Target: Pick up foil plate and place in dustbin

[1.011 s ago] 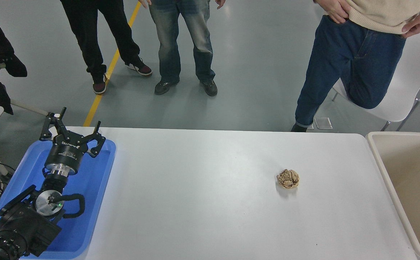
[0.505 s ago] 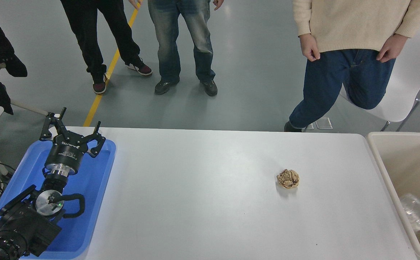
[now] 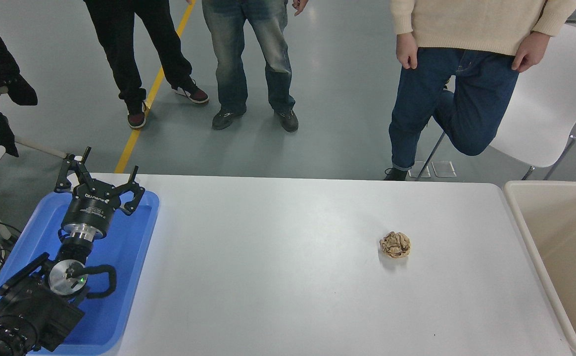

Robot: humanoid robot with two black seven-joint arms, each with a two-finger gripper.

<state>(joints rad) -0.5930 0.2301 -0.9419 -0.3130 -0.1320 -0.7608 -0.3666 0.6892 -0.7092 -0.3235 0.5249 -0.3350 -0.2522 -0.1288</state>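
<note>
The foil plate is out of view now. The beige dustbin (image 3: 520,217) stands at the table's right end, and only its tan inside shows. My left gripper (image 3: 101,174) is parked over the blue tray (image 3: 134,277) at the lower left, open, with nothing between its fingers. My right arm and gripper do not appear in the head view.
A small crumpled brown paper ball (image 3: 395,244) lies on the white table (image 3: 278,277), right of centre. Three people stand beyond the far edge; the one in a cream sweater (image 3: 471,24) is nearest the dustbin, by a white chair (image 3: 540,118).
A shiny crinkled shape seen falling inside the dustbin in the earlier frames is gone from sight now. The person in the cream sweater has shifted left. The left arm has not moved.
</note>
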